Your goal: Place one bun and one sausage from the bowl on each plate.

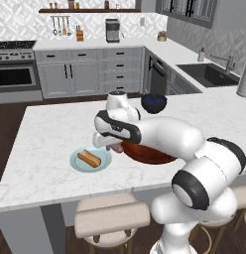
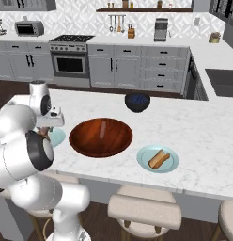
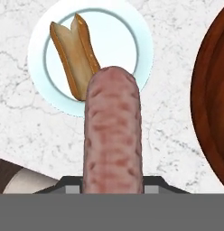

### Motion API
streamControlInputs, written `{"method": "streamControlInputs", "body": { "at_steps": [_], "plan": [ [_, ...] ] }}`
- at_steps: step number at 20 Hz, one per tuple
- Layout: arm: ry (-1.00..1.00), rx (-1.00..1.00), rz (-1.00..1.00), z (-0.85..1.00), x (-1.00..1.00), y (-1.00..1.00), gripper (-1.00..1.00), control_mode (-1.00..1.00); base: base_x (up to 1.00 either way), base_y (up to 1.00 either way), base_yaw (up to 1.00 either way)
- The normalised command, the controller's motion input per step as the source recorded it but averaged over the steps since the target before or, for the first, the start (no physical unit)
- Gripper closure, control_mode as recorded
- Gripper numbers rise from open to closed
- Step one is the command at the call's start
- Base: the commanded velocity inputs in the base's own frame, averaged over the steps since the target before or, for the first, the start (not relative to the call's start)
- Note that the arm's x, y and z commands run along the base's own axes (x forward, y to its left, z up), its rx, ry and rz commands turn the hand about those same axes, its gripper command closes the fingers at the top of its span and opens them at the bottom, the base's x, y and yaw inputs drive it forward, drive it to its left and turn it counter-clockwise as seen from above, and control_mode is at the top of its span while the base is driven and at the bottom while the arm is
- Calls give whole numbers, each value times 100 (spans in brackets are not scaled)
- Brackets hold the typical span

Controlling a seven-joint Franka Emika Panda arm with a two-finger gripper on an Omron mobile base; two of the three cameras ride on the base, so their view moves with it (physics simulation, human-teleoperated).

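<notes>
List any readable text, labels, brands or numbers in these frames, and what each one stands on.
None can be read. The sausage, buns, plates and wooden bowl carry no markings. The coffee machine, toaster oven and range at the back are too small to show any lettering.

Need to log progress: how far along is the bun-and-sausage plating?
Done: each plate carries a bun. In hand: the pincer is shut on a sausage above the left plate. Left: set it down, then move the sausage in the bowl to the right plate.
</notes>
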Motion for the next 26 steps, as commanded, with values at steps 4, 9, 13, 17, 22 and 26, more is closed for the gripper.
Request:
{"method": "streamControlInputs", "body": {
  "at_steps": [4, 9, 13, 17, 22, 26],
  "plan": [
    [-1, 0, 0, -30, 10, 27, 100, -100, 0, 0, 0],
    [-3, 0, 0, -32, 23, 1, 100, -100, 0, 0, 0],
    [0, 0, 0, -36, 24, 0, 100, -100, 0, 0, 0],
    [-2, 0, 0, -24, 14, 1, 100, -100, 0, 0, 0],
    [-1, 0, 0, -14, 23, 9, 100, -100, 0, 0, 0],
    [0, 0, 1, -16, 29, 14, 100, -100, 0, 0, 0]
  ]
}}
